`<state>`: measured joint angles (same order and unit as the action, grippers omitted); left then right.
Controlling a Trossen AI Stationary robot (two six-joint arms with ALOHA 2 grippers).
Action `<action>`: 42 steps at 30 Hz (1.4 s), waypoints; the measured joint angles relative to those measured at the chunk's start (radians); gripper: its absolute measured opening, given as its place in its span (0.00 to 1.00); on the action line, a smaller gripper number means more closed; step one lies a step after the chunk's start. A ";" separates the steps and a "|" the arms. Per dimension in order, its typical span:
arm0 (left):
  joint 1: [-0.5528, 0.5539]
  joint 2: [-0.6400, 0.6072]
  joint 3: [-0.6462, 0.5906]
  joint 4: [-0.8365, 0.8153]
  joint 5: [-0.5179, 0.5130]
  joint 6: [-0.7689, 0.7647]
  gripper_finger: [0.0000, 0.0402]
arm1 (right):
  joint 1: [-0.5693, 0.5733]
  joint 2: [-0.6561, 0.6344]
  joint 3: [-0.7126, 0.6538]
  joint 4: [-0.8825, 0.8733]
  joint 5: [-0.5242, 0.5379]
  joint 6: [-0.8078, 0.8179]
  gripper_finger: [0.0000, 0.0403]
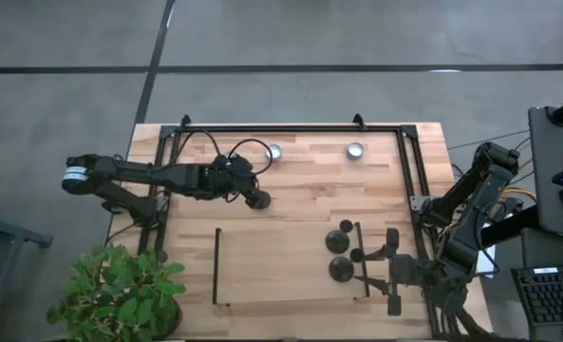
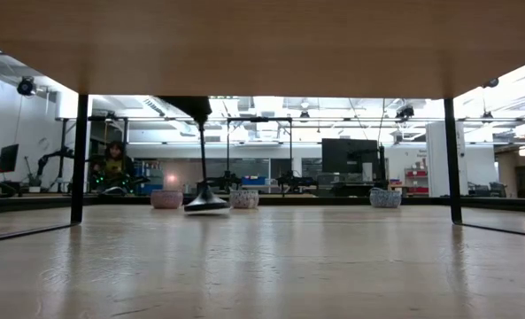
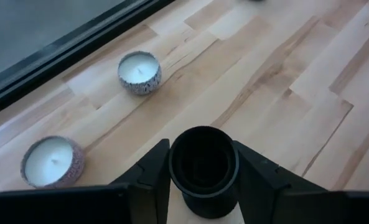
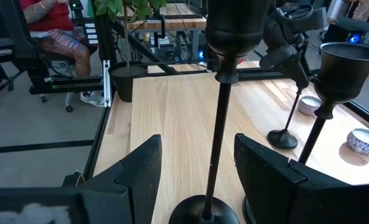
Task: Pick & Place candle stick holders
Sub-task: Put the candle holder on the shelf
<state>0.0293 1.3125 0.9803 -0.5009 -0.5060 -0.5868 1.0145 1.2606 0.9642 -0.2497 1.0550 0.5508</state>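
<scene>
Three black candle stick holders, each with a disc base, thin tall stem and cup top. My left gripper [image 1: 256, 199] is shut on one holder [image 2: 205, 200] left of the table's middle. Its base is at the table top; whether it rests there I cannot tell. The other two holders [image 1: 338, 241] [image 1: 340, 269] stand on their bases at the near right. My right gripper [image 4: 200, 168] is open. Its fingers stand on either side of the nearer holder's stem [image 4: 220, 124] without touching it. The second holder [image 4: 333, 74] stands just beyond. My left gripper pinches the holder's cup top [image 3: 203, 163] between its two fingers [image 3: 154, 169], one on each side of the round cup. The fingers come from above, slanting from the table's left. The stem [image 2: 203, 151] hangs straight down below the gripper, and the holder is upright.
Three tealight candles in tins [image 1: 274, 152] [image 1: 355, 150] sit near the far edge. A potted plant [image 1: 120, 290] stands at the near left corner. Black frame rails [image 1: 290, 128] run round the table. Two thin black leg frames hold up a wooden shelf. A person [image 4: 53, 25] sits beyond the table's left.
</scene>
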 joint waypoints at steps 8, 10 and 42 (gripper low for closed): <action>-0.006 -0.002 0.070 0.003 0.032 0.048 0.32 | 0.000 0.000 -0.004 0.000 0.000 0.000 0.46; -0.007 -0.003 0.103 0.003 0.066 0.064 0.32 | 0.000 0.000 -0.004 0.000 0.000 0.000 0.45; -0.239 0.035 0.420 -0.009 0.292 0.539 0.32 | 0.002 0.000 -0.013 -0.008 -0.009 -0.012 0.43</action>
<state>-0.2100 1.3472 1.3998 -0.5102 -0.2142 -0.0475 1.0168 1.2608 0.9508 -0.2581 1.0462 0.5388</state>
